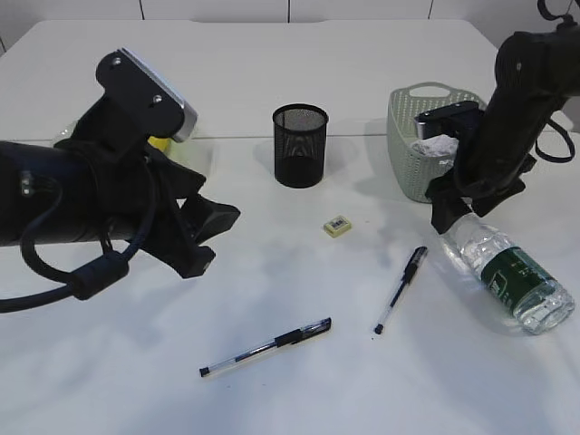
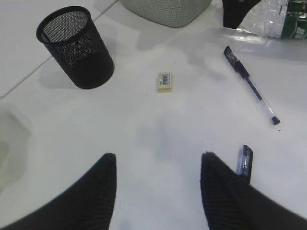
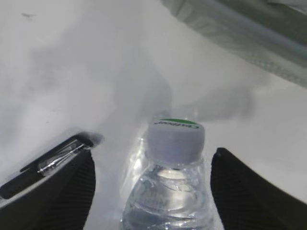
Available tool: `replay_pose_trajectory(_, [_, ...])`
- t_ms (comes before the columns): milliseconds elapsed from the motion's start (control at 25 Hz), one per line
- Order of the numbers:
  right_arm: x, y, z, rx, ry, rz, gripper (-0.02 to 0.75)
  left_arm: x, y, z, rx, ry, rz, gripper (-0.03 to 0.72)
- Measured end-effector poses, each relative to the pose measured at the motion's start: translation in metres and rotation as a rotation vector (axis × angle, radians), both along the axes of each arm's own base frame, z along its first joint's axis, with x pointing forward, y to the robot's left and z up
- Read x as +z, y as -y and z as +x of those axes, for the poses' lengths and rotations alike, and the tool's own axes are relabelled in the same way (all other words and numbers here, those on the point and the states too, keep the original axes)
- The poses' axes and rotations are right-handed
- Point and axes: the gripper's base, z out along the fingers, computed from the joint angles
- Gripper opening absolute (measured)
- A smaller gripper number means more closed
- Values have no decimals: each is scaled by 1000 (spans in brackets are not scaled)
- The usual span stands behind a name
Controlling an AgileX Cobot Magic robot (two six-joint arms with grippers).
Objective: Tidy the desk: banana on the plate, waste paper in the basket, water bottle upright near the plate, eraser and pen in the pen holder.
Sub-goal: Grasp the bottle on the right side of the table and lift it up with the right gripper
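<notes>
Water bottle (image 3: 170,191) lying flat, neck between spread right fingers (image 3: 249,191).

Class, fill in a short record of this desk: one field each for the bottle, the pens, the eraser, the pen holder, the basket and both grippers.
bottle: lying on its side, cap between the right gripper fingers
pens: two, flat on the table, one near, one farther right
eraser: on the table, outside the pen holder
pen holder: upright
basket: holds crumpled paper
left gripper: open, holding nothing
right gripper: open
</notes>
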Motion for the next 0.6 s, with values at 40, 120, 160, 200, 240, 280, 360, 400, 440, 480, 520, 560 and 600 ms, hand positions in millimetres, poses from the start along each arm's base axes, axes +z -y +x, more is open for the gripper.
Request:
replay_pose_trajectory(40, [0, 2, 0, -5, 0, -1, 556, 0, 0, 0, 5, 5, -3, 393])
replay_pose_trajectory(120, [0, 8, 1, -18, 0, -5, 556, 1, 0, 1, 12, 8, -11, 383])
replay_pose_trajectory(160, [0, 10, 1, -22, 1, -7, 556, 1, 0, 1, 16, 11, -14, 381])
replay_pose_trajectory(200, [-1, 11, 1, -23, -1, -7, 556, 1, 0, 1, 18, 9, -17, 379])
replay_pose_trajectory(240, [-2, 12, 1, -26, -4, -7, 556, 1, -1, 1, 21, 8, -18, 379])
replay_pose_trajectory(280, [-4, 12, 1, -26, -9, -8, 556, 0, -1, 1, 29, 11, -23, 377])
replay_pose_trajectory(360, [-11, 13, 2, -30, -25, -9, 556, -4, -4, 0, 56, 5, -38, 372])
replay_pose_trajectory(400, [-15, 12, 3, -31, -33, -8, 556, -5, -5, -1, 63, 0, -43, 370])
replay_pose_trajectory(440, [-19, 12, 3, -33, -43, -4, 556, -7, -5, -2, 64, -6, -43, 365])
replay_pose_trajectory(480, [-22, 11, 3, -32, -51, 6, 556, -7, -5, -2, 68, -9, -52, 357])
replay_pose_trajectory(520, [-24, 10, 3, -35, -56, 16, 556, -6, -5, -1, 74, -4, -63, 347])
replay_pose_trajectory(560, [-27, 9, 3, -36, -64, 24, 556, -5, -5, 0, 76, 6, -74, 340])
replay_pose_trajectory(600, [-30, 9, 3, -36, -71, 28, 556, -4, -5, 1, 80, 12, -82, 333])
